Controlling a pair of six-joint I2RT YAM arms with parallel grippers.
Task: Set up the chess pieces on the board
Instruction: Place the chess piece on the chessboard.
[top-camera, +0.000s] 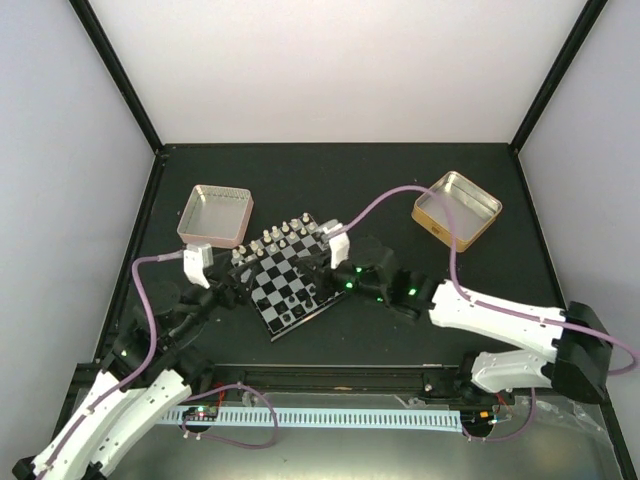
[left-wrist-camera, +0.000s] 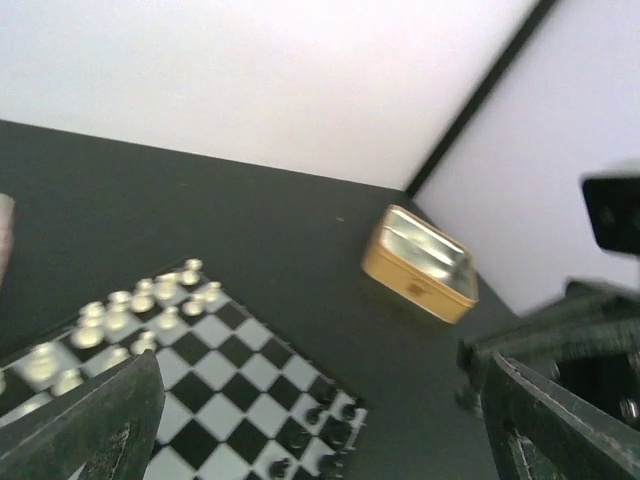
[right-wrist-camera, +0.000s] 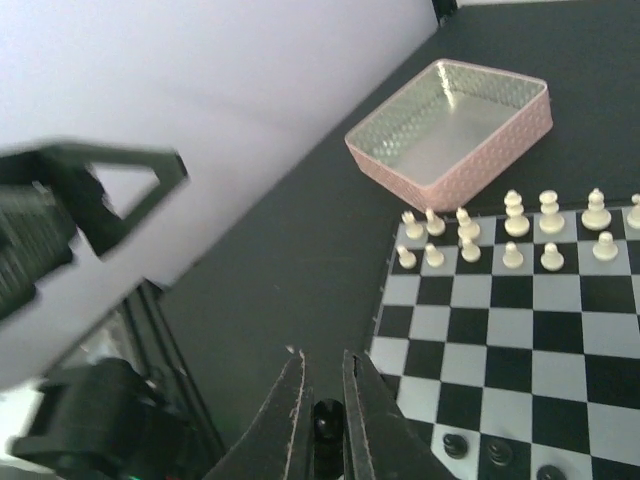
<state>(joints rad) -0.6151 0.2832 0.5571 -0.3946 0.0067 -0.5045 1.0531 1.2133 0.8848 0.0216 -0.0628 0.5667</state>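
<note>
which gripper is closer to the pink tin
left. the left gripper is open just in front of the pink tin, by the board's left corner. the right gripper is across the board on its far side from the tin, shut on a black piece

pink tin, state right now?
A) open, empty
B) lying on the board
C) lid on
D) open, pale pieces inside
A: the right wrist view looks straight into the pink tin, which has no lid and a bare floor, and it stands on the table beyond the board, not on it.
</note>
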